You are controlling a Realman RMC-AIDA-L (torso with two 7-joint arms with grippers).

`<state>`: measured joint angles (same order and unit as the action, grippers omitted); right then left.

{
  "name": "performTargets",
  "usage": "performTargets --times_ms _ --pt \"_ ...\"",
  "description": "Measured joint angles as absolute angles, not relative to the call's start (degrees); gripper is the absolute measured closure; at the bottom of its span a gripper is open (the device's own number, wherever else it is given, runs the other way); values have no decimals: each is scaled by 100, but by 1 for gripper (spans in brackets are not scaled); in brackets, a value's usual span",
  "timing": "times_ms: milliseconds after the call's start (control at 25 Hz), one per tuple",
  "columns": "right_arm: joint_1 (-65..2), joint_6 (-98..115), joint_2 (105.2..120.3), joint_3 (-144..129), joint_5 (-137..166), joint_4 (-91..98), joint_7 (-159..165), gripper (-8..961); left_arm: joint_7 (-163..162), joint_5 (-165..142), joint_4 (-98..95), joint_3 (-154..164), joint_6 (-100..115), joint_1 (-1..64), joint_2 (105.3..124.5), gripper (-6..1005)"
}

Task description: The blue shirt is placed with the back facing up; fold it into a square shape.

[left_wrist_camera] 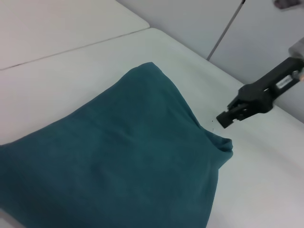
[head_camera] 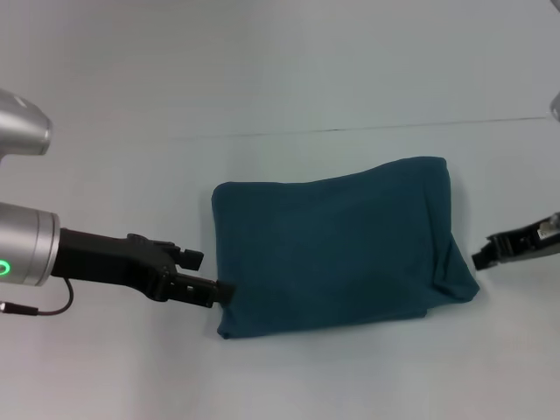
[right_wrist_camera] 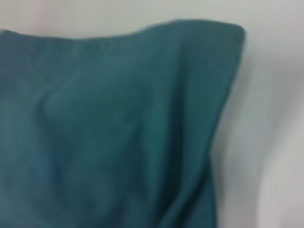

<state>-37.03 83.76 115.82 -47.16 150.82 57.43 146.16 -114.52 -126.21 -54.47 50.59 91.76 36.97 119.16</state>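
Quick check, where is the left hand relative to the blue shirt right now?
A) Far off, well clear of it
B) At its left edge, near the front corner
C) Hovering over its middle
B: in the head view the left hand meets the folded blue shirt at its left edge, near the front corner.

The blue shirt [head_camera: 337, 249] is plain dark teal; the table [head_camera: 262, 70] white; both grippers black.

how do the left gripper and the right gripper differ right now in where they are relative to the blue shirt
The left gripper touches the blue shirt at its near left edge; the right gripper sits apart from the cloth, just off its right side. The left gripper's arm shows at length in the head view; the right gripper barely enters the frame. Both are dark and low over the white table.
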Motion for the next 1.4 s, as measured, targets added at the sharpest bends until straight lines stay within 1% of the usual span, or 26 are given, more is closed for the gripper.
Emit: performTargets --times_ms 240,600,720,800,1160,1400 --pt "-3653 8862 11591 -4683 14356 6010 14496 955 -11443 -12621 -5447 5044 9175 3690 11915 95" --pt "-3937 7609 11835 -5239 14370 4935 14129 954 -11441 -12621 -5457 5036 9178 3691 11927 95" --pt "-3931 7377 11870 -5449 14434 4882 14188 954 -11443 -12621 -5451 5035 9189 3682 11926 95" --pt "-3911 7388 11867 -5473 14596 4933 14321 954 -11444 -12621 -5450 5036 9202 3670 11926 94" --pt "-3625 7658 11729 -5379 15210 5465 14824 954 -11421 -12621 -5458 5036 9181 3654 11926 94" --pt "-3548 7769 11702 -5086 15375 5666 14820 954 -11418 -12621 -5446 5046 9172 3667 11927 94"
